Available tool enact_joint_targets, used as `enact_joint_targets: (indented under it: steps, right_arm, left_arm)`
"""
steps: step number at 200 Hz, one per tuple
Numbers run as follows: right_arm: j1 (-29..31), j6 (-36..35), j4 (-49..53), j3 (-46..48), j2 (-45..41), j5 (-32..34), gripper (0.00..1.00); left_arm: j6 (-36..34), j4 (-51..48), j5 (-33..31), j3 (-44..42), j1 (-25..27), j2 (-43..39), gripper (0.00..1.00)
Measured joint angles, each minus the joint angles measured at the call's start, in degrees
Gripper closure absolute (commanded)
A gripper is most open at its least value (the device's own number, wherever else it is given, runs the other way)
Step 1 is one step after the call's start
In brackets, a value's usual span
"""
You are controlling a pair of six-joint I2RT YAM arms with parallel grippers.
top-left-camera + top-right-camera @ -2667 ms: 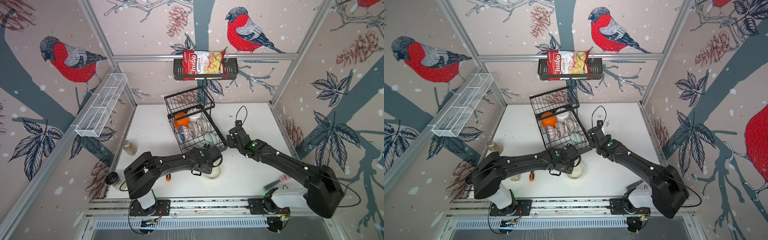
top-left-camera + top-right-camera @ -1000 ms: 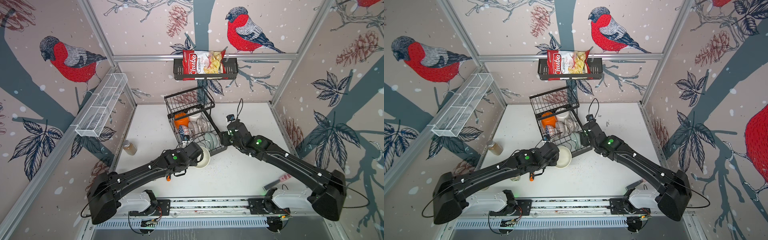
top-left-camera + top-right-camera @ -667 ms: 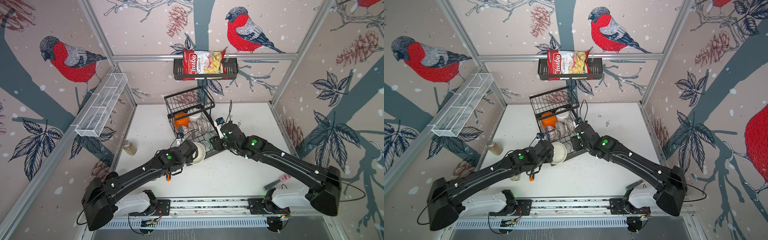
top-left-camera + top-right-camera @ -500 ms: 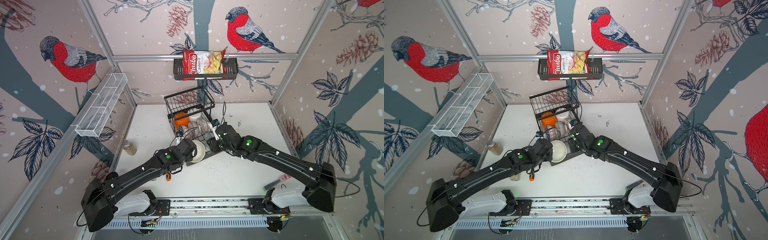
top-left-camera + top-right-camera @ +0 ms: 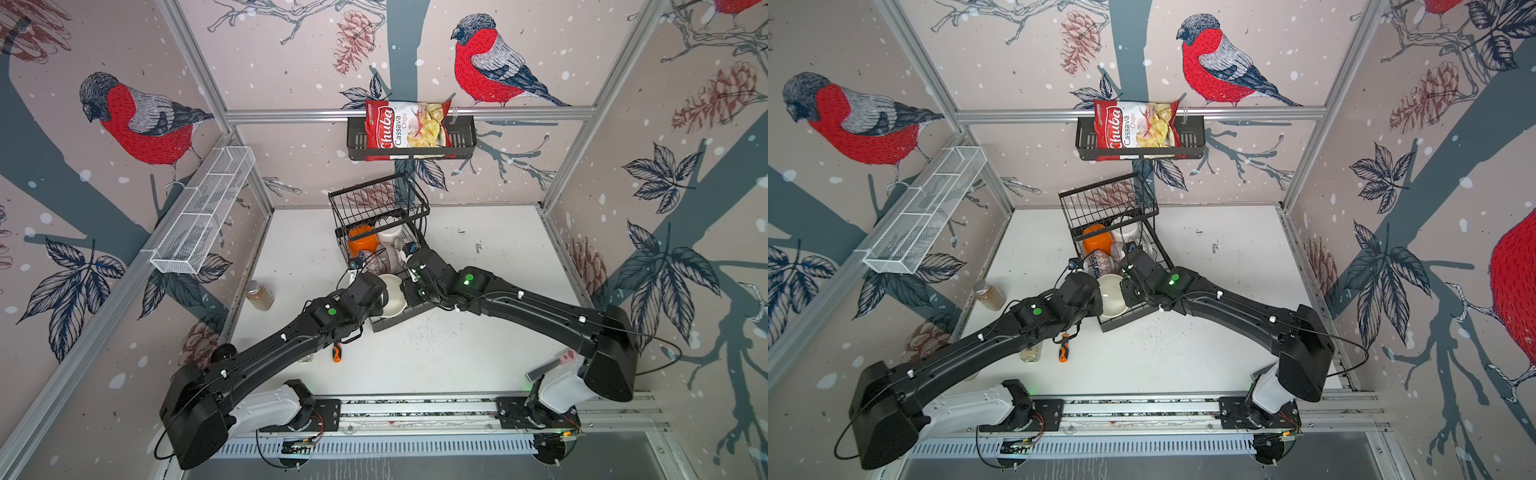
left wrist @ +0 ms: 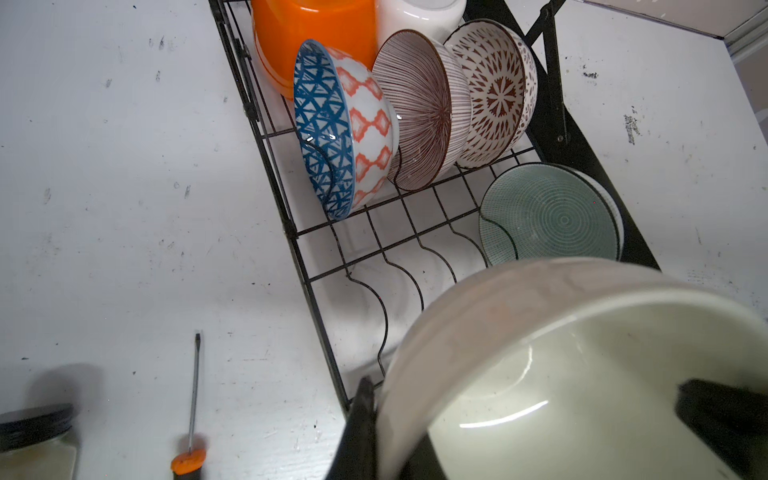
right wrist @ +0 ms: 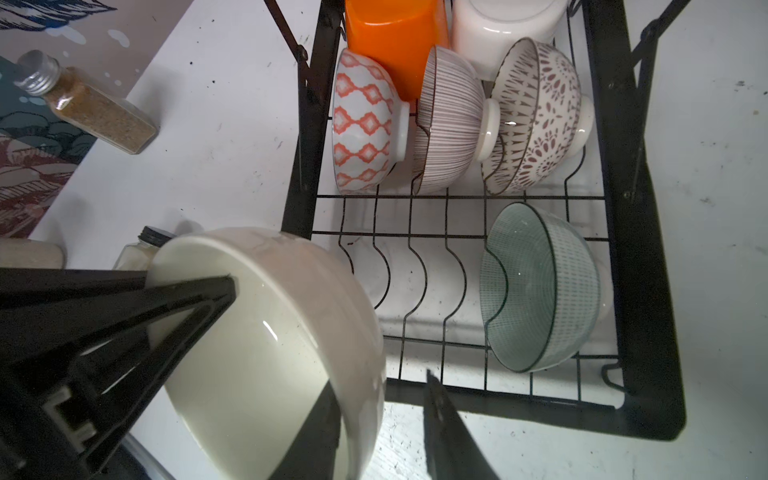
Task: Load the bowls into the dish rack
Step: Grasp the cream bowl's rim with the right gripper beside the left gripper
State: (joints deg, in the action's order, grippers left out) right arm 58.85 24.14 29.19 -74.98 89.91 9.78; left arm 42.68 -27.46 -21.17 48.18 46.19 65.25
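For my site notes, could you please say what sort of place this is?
Probably a robot test cell: bird wallpaper on metal-framed walls, two black robot arms, a black wire dish rack holding ceramic bowls.

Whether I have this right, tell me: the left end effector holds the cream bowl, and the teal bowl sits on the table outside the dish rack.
No. The left end effector does hold the cream bowl, but the teal bowl stands on edge inside the dish rack, as the right wrist view shows.
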Motion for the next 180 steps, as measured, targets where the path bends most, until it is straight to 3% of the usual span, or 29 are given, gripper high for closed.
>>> enact_joint_targets:
  steps: [48, 88, 103, 121, 137, 150, 163, 180]
  right_arm:
    - [0.5, 1.3, 0.0, -2.1, 3.3, 2.3, 0.77]
    - [1.6, 1.2, 2.1, -3.7, 6.2, 7.6, 0.99]
    - [1.9, 1.3, 3.2, -4.4, 7.1, 10.0, 1.00]
    - [2.4, 1.6, 4.0, -5.5, 7.8, 11.5, 1.00]
    - [2.7, 1.7, 4.3, -6.1, 8.5, 13.3, 1.00]
    - [2.7, 3.0, 5.0, -6.5, 9.3, 15.7, 1.00]
    - [2.7, 3.9, 5.8, -7.0, 10.1, 18.5, 1.00]
    - [3.1, 4.8, 6.6, -8.1, 11.3, 22.0, 1.00]
  left_arm:
    - [-0.1, 1.7, 0.2, -0.9, -0.5, -0.4, 1.00]
    - [-0.5, 4.8, 0.4, -1.9, -0.6, -0.3, 1.00]
    - [-0.7, 5.9, 1.2, -2.2, -0.6, -0.2, 1.00]
    - [-0.8, 6.6, 1.6, -2.7, -1.0, -0.2, 0.91]
    - [-0.9, 7.6, 1.8, -3.0, -1.5, -0.2, 0.77]
    - [-0.5, 8.0, 3.0, -3.3, -2.0, -0.3, 0.62]
    - [-0.4, 8.3, 3.2, -4.0, -2.4, -0.6, 0.40]
    - [0.4, 8.3, 3.4, -4.9, -3.2, -1.5, 0.22]
